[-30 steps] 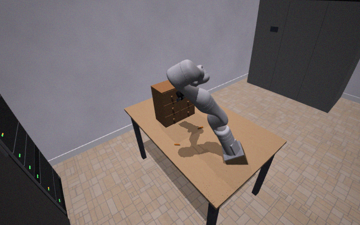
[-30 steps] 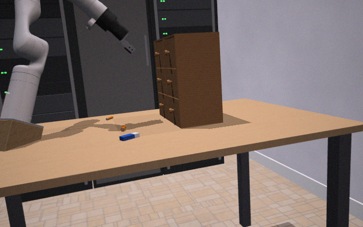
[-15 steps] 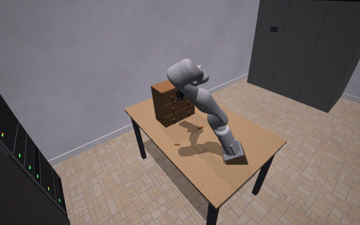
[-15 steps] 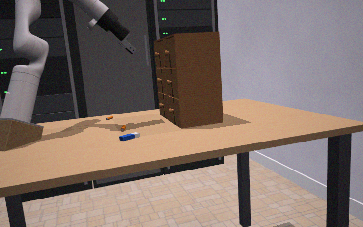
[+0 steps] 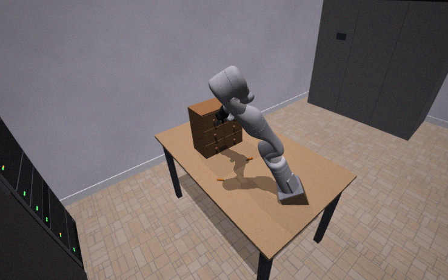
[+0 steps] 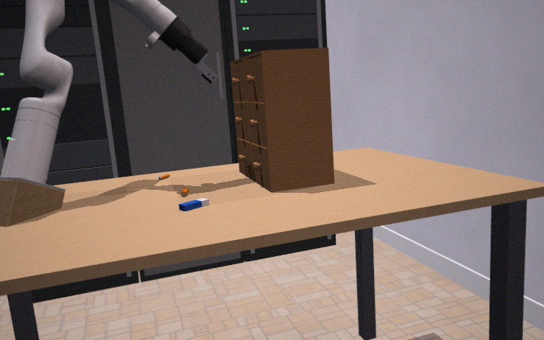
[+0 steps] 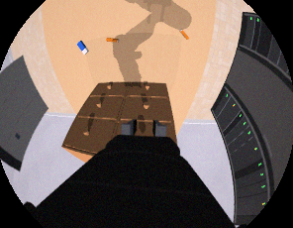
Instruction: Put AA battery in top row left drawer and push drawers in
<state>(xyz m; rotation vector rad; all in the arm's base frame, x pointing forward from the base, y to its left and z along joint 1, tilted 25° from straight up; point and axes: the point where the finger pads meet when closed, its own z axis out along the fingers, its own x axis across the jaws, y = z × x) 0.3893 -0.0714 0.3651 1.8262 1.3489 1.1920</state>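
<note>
The small brown chest [image 5: 214, 128] stands at the far end of the table, upright, with all its drawers looking pushed in. It also shows in the exterior view [image 6: 284, 118] and the wrist view [image 7: 123, 117]. My gripper [image 6: 209, 76] hangs in the air in front of the top row, a short way from the knobs [image 6: 235, 80], part-way open and empty. A short orange cylinder [image 6: 185, 192], apparently the AA battery, lies on the table in front of the chest; it also shows in the top view [image 5: 249, 159] and the wrist view [image 7: 113, 39].
A thinner orange stick [image 6: 163, 176] [image 5: 220, 179] lies farther along the table. A blue and white eraser [image 6: 193, 204] lies beside the short cylinder. My arm's base [image 5: 290, 189] stands near the table's other end. Server racks stand beyond the table.
</note>
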